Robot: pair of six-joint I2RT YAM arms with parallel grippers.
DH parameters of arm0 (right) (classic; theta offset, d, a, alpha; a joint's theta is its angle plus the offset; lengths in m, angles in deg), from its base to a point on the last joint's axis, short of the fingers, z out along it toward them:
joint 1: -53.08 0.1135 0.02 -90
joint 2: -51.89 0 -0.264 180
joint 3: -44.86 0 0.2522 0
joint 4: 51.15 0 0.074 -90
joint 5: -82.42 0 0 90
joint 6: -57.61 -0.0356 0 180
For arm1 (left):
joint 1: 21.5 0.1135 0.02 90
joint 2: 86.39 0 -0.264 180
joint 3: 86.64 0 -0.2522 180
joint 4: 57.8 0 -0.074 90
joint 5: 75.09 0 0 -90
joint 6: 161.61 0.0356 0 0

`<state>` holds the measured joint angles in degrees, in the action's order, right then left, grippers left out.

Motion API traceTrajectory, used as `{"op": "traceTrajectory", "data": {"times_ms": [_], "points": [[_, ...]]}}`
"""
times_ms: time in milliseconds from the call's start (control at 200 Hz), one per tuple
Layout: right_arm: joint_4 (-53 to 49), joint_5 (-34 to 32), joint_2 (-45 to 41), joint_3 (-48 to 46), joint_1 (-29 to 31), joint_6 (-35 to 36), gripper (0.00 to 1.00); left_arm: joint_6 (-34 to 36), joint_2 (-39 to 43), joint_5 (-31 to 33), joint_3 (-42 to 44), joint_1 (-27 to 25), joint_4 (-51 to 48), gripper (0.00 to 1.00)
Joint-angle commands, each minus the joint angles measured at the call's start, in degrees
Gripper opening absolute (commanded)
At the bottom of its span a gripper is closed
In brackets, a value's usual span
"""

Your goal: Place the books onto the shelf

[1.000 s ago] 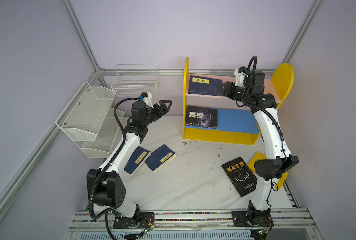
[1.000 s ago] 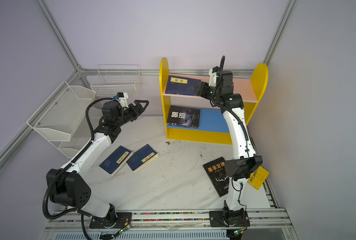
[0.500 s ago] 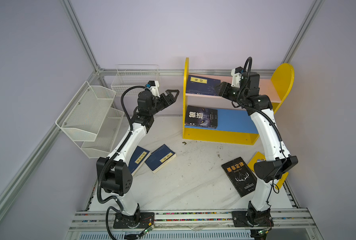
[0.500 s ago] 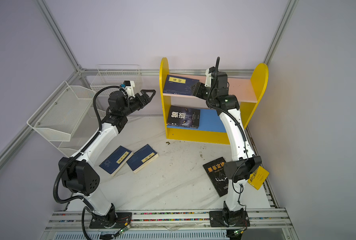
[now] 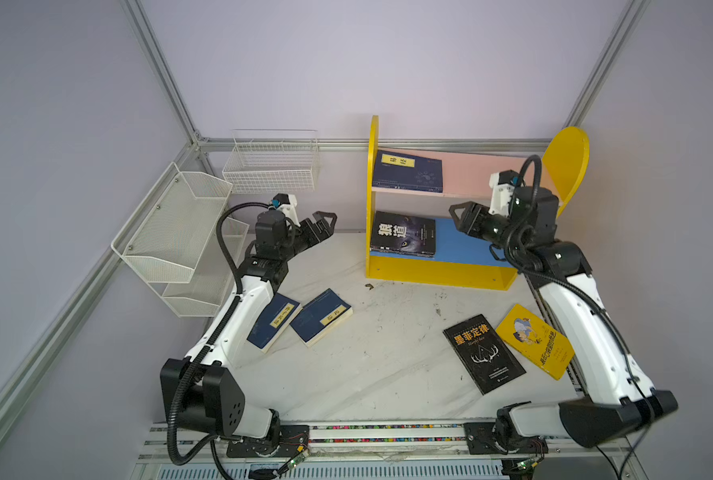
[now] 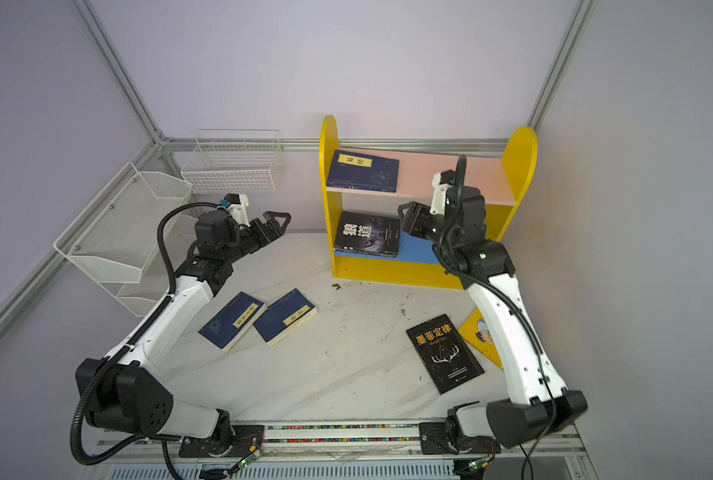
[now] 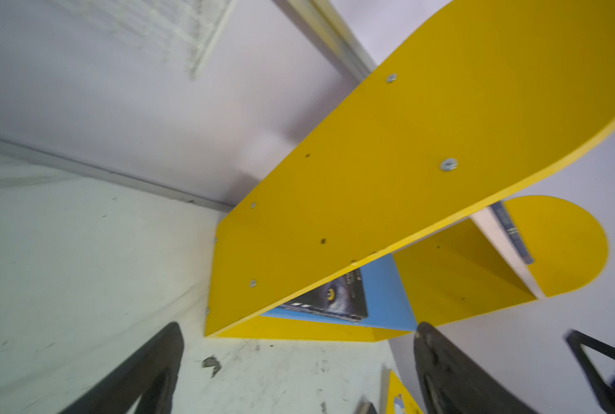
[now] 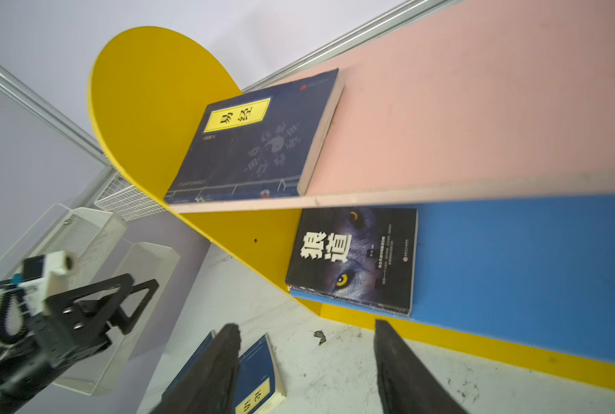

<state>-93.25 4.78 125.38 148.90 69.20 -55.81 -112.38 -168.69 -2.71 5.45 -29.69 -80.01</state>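
Note:
The shelf (image 5: 442, 278) (image 6: 388, 274) stands at the back. One navy book (image 5: 406, 170) (image 6: 363, 170) (image 8: 255, 143) lies on its pink upper board. A black book (image 5: 402, 235) (image 6: 367, 235) (image 8: 356, 258) (image 7: 331, 297) lies on the blue lower board. On the table lie two navy books (image 5: 273, 320) (image 5: 321, 316), a black book (image 5: 483, 353) (image 6: 444, 353) and a yellow book (image 5: 535, 340). My left gripper (image 5: 325, 220) (image 7: 298, 372) hangs open and empty in the air left of the shelf. My right gripper (image 5: 456, 214) (image 8: 306, 333) hovers open and empty before the shelf's front.
A white mesh tiered rack (image 5: 176, 232) hangs on the left wall. A white wire basket (image 5: 271, 166) hangs on the back wall beside the shelf. The arms' base rail (image 5: 388, 432) runs along the table's front edge.
The right gripper has drawn back and down from the navy book on the upper board, its jaws wider. The left gripper swung up toward the shelf, then came back down, opening further.

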Motion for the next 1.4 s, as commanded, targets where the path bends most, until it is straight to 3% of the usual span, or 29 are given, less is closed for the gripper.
{"op": "traceTrajectory", "data": {"times_ms": [0, 160, 405, 550, 740, 830, 915, 1045, 1145, 1260, 1390], "points": [[10.82, 3.28, -7.35, -14.20, 0.79, -7.91, 0.61, 5.22, -1.73, 3.24, 7.34, 0.62, -4.10, 0.99], [20.31, 3.18, -13.52, -32.17, 5.00, -14.41, 0.63, 7.36, -9.76, 3.38, 8.21, 0.63, -2.62, 1.00], [26.87, 4.38, -9.32, -45.34, 7.58, -19.80, 0.67, 8.71, -20.18, 5.43, 5.48, 0.80, 0.04, 1.00], [25.14, 5.48, -6.68, -46.54, 7.74, -19.88, 0.67, 8.74, -23.78, 9.59, 4.75, 0.80, -4.20, 1.00], [24.15, 4.78, -5.38, -45.11, 7.78, -18.60, 0.68, 3.24, -23.87, 13.52, 9.39, 0.09, -6.67, 1.00], [24.00, 4.90, -4.21, -44.58, 7.70, -18.15, 0.68, -0.19, -24.44, 11.76, 10.64, -1.86, -8.36, 1.00], [22.55, 5.31, -2.42, -43.41, 7.70, -17.52, 0.68, -6.81, -24.37, 5.77, 11.51, -4.52, -9.42, 0.99], [21.59, 6.78, 0.28, -42.49, 7.75, -17.26, 0.71, -13.88, -20.99, 0.31, 12.73, -11.05, -5.22, 0.99], [22.10, 9.53, 3.16, -42.05, 7.78, -16.52, 0.71, -21.36, -19.51, -3.19, 11.89, -13.12, -1.87, 0.99], [19.78, 11.95, 7.29, -40.98, 7.70, -15.03, 0.72, -23.01, -15.23, 1.38, 12.61, -13.50, -4.75, 0.99], [19.05, 14.61, 8.25, -41.76, 8.25, -12.64, 0.72, -13.55, -8.94, 11.52, 11.79, -12.55, -17.12, 0.99]]}}
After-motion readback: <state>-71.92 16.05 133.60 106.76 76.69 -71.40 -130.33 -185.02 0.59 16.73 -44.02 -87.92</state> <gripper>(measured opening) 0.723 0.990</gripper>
